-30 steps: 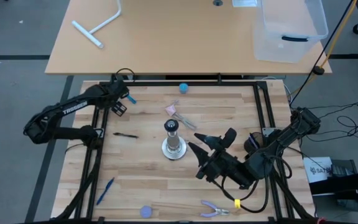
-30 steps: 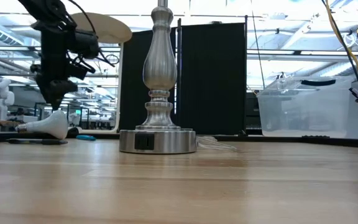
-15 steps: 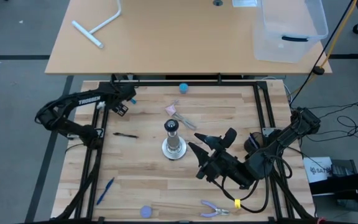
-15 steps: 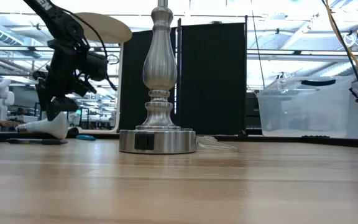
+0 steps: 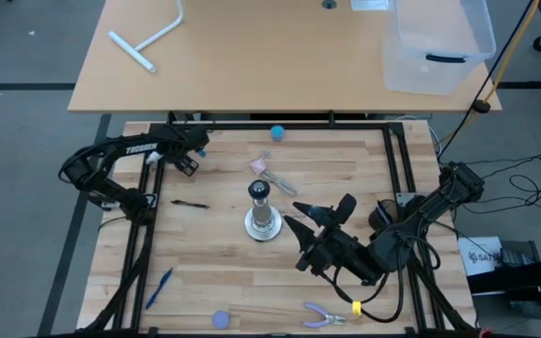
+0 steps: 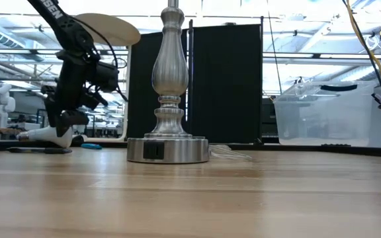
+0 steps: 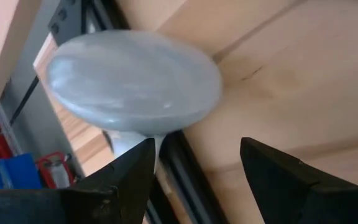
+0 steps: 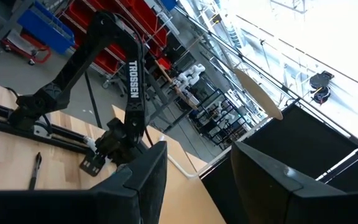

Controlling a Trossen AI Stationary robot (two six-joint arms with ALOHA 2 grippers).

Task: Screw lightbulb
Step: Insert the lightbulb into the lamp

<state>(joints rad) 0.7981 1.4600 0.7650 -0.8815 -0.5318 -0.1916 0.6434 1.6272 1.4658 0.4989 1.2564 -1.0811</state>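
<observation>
At the far left, left hand (image 5: 189,158) low over the back left corner of the worktop (image 5: 214,253), close to the black frame rail, fingers (image 7: 123,177) spread wide and gripping nothing. Right there, lightbulb (image 7: 135,81): lies on its side on the wood, white globe just ahead of the open fingers in the left wrist view, narrow neck pointing away towards the worktop's edge. From table height, shows the same hand hanging down over the globe end; cannot tell whether a fingertip touches the glass. A little nearer the front, black pen (image 5: 188,204) flat on the wood, and well forward of it a blue pen (image 5: 161,286) near the front left. Towards the middle, small blue ball (image 5: 277,132) at the back edge, then the silver lamp stand (image 5: 263,216) upright on its round base at the centre, black top bare, well apart from the lightbulb. Just to the right of the stand, right hand (image 5: 319,216) raised above the worktop, fingers parted by a moderate gap, empty, aimed across towards the left arm. Near the front edge below it, pliers (image 5: 325,315) with purple handles. Farthest right and behind, clear plastic bin (image 5: 435,42) on the separate table at the back.
</observation>
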